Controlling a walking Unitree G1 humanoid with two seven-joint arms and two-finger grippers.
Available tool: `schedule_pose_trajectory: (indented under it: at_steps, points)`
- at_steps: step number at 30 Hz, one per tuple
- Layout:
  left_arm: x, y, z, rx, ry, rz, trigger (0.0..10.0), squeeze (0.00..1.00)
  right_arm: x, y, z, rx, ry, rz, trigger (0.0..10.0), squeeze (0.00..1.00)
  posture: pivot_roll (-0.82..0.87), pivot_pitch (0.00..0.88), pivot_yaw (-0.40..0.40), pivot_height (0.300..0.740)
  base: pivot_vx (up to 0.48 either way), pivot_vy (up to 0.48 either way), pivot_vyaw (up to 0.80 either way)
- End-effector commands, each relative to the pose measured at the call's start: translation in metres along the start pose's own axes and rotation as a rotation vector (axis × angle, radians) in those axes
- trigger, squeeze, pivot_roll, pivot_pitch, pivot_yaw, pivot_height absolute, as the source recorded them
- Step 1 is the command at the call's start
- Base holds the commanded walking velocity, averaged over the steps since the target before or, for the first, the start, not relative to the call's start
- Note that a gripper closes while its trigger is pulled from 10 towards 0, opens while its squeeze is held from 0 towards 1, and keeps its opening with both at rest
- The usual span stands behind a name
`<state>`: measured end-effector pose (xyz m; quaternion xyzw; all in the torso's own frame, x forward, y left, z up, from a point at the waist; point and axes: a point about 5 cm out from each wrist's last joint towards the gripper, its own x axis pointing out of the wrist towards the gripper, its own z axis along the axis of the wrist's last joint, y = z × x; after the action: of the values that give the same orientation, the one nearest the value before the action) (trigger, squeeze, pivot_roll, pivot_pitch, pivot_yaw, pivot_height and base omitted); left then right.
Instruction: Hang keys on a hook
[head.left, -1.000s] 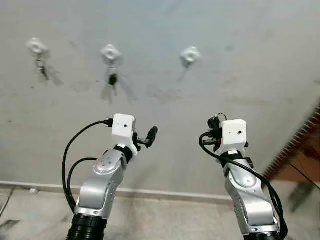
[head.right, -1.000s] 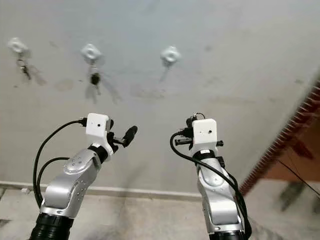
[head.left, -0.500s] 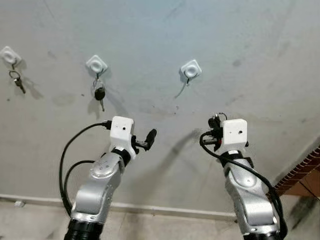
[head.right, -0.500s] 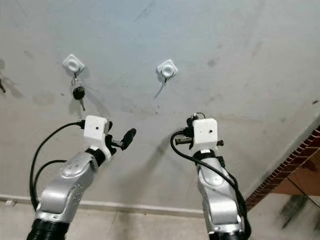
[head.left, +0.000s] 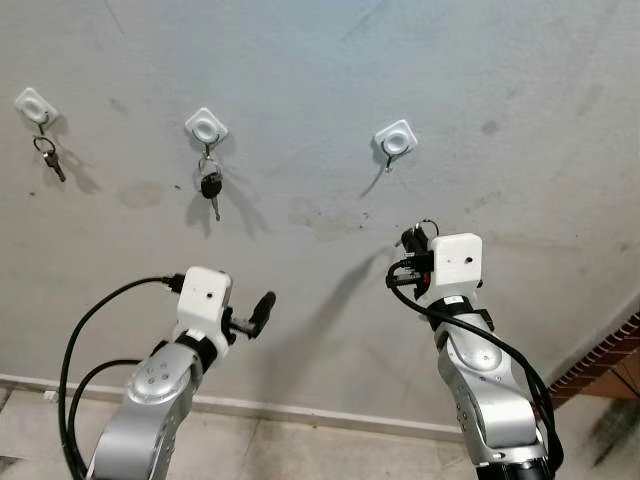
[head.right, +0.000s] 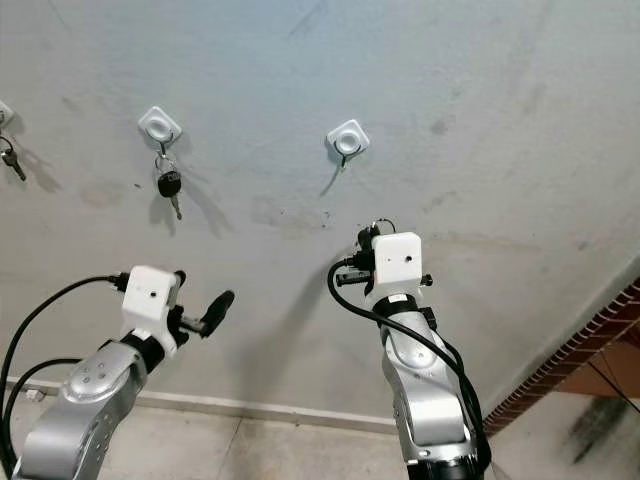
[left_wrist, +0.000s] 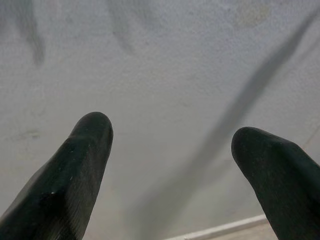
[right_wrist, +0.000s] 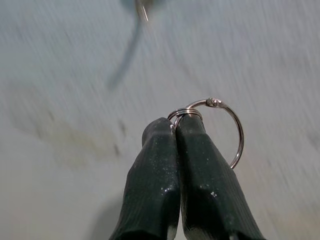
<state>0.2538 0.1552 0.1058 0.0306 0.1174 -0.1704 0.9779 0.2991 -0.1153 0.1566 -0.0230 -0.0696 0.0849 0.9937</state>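
Here, we face a grey wall with three white hooks.
Step in hand: we judge it to be raising the key ring to the free hook.
Right gripper: fingers pinched closed on a silver key ring, which loops out past the fingertips.
Free hook: above the right gripper and slightly toward our left, on the wall, not yet reached.
Doing it well: we should hold the loop open toward the hook's tip, lift above it, then lower.
Left gripper: fingers spread apart, holding nothing, low near the wall.
Other hooks: the middle hook and far-left hook, both beyond the left gripper, already hold keys.
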Motion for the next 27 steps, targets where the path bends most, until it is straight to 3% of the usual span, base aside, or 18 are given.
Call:
schedule_pose_trajectory:
  at_steps: [1,9,14,20,27]
  points:
    - [-0.002,0.000,0.005,0.007,-0.013,-0.002,10.0,0.00,0.006,0.003,0.007,0.018,-0.034,0.011,10.0,0.00,0.20,0.011,-0.051,0.740,0.000,0.000,0.00]
    - [-0.003,-0.004,0.011,0.014,-0.020,-0.014,10.0,0.00,0.029,0.030,0.032,0.074,-0.150,0.100,10.0,0.00,0.22,0.016,-0.049,0.740,0.000,0.000,0.00]
    - [-0.006,-0.001,0.012,0.017,-0.020,-0.005,10.0,0.00,0.037,0.027,0.043,0.079,-0.192,0.077,10.0,0.00,0.24,0.022,-0.053,0.740,0.000,0.000,0.00]
    - [-0.006,-0.003,0.011,0.015,-0.016,-0.009,10.0,0.00,0.034,0.025,0.044,0.076,-0.203,0.076,10.0,0.00,0.24,0.026,-0.051,0.740,0.000,0.000,0.00]
    - [-0.004,-0.004,0.013,0.014,-0.015,-0.016,10.0,0.00,0.019,0.020,0.027,0.065,-0.153,0.058,10.0,0.00,0.23,0.025,-0.045,0.740,0.000,0.000,0.00]
